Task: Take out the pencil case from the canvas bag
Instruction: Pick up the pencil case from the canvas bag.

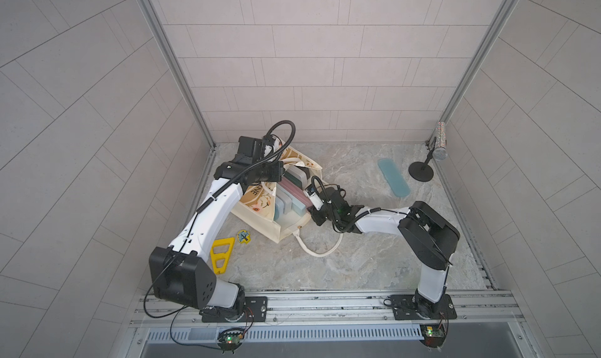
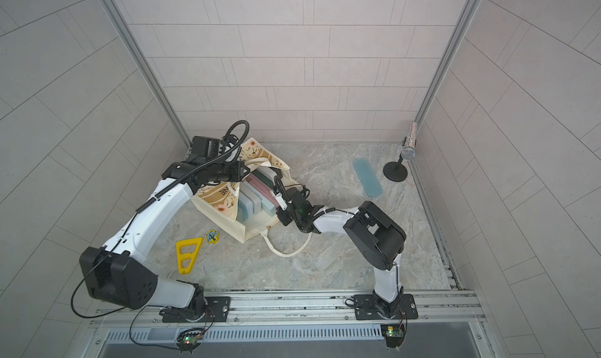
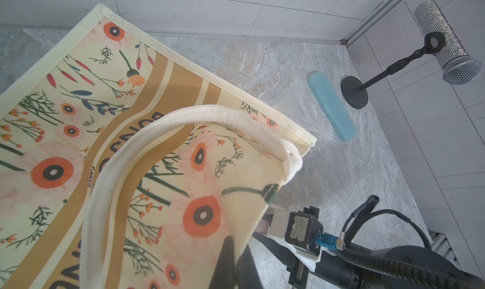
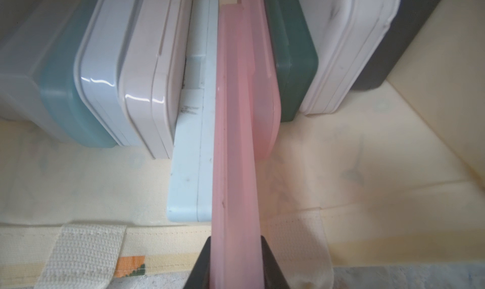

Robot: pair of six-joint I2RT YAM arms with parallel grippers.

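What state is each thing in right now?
canvas bag: on its side, mouth open.
pink pencil case: gripped, mostly inside bag.
blue case: closed, flat on table.
microphone: clipped in stand.
left tool: shut on canvas bag.
right tool: shut on pink pencil case.

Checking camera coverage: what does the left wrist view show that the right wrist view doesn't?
Left wrist only: the canvas bag from outside, a blue pencil case on the table, a microphone. Right wrist only: right gripper shut on the pink pencil case among cases inside. Both: the bag and a white handle.
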